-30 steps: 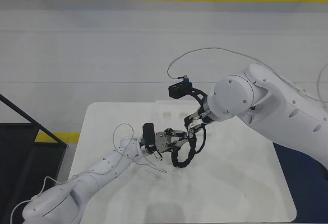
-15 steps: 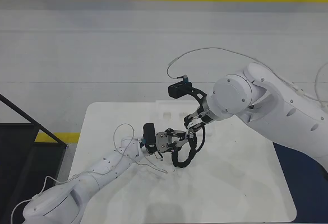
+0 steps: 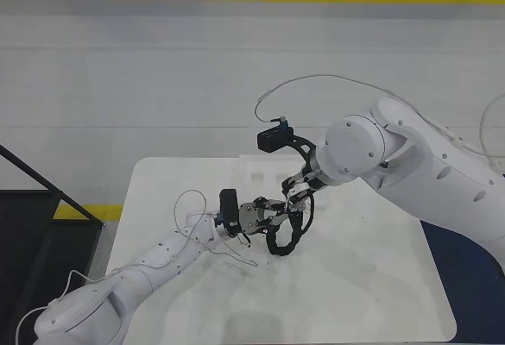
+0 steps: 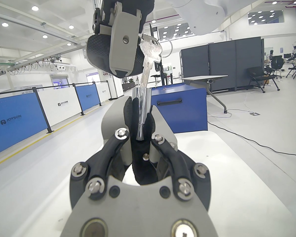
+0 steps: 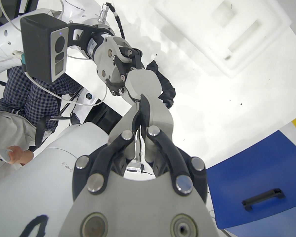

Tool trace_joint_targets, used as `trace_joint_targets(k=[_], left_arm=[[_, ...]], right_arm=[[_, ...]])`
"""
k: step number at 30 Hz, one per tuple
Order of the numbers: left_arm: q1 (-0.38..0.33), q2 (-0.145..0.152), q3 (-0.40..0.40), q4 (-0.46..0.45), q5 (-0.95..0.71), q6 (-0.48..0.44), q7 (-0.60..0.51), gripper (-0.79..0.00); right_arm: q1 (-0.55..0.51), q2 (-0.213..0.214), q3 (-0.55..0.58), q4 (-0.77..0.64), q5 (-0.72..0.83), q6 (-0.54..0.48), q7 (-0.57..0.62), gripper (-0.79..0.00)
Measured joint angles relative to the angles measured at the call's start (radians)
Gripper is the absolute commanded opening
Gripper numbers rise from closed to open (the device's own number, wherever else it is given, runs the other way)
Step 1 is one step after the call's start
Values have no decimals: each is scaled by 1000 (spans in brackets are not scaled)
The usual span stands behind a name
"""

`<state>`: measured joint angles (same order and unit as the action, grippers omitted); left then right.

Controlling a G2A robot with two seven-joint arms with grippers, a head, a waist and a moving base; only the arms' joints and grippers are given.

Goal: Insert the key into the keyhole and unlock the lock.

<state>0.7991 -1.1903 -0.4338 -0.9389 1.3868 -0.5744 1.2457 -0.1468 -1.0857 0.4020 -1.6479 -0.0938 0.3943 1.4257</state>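
Over the middle of the white table (image 3: 364,285), the left gripper (image 4: 140,114) is gripping the lock (image 4: 141,97) by its silver cylinder, and the black cable (image 3: 288,240) is looping out beside it. The right gripper (image 5: 141,107) is pinching the key (image 4: 150,50) by its head, with the blade tip meeting the cylinder's open end.

A blue barrier panel (image 4: 11,122) in the hall behind carries a small dark logo with one word beside it. The white barrier panel (image 4: 63,103) next to it bears the same mark in dark print. A white rounded casing (image 5: 67,166) shows a tiny wave symbol with three letters.
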Motion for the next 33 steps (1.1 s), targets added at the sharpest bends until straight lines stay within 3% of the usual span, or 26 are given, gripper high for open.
trace_joint_targets(k=[9,16,20,25,33], left_arm=[[-1,2,8,-5,-21,-8,-7,-785],[5,9,12,-19,-85,-48,-48,-785],[16,22,2,-37,-152,-89,-89,-785],[30,44,-17,-60,-212,-153,-153,-785],[53,78,-63,-101,-272,-259,-259,-785]], right_arm=[[7,-4,18,-11,-30,-19,-16,0],[12,11,48,-79,-147,-191,-61,0],[-23,37,80,-137,-219,-339,-84,0],[-104,82,137,-220,-300,-441,-104,0],[-303,167,270,-325,-387,-652,-174,0]])
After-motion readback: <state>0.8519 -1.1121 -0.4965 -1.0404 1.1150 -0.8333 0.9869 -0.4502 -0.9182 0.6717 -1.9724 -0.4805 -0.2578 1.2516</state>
